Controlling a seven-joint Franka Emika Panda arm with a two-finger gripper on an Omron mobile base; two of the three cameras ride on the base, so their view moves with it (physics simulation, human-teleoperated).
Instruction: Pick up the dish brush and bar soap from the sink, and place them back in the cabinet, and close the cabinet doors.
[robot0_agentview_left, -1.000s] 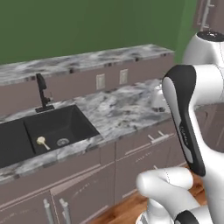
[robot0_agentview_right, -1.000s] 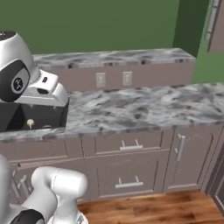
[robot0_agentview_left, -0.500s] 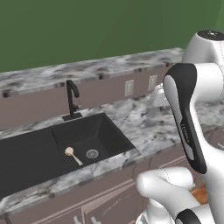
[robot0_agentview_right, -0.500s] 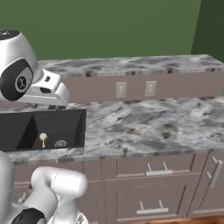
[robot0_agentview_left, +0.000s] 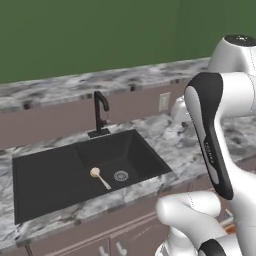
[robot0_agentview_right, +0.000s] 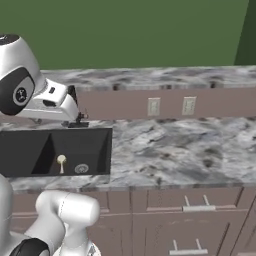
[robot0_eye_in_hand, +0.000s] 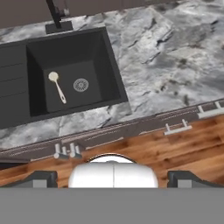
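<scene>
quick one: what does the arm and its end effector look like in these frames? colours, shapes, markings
The arm is glossy white with rounded, tube-like links. A long black strip with faint small lettering runs down one link, and a joint carries a round dark cap with a small white mark. The end effector shows two small dark grey finger tips. No loose cables are visible.

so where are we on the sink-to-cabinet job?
Nothing looks done. The dish brush lies in the sink beside the drain. The pincer is open, holding nothing, high above the counter. I can't spot the bar soap. Both pickups, stowing and closing doors remain.
</scene>
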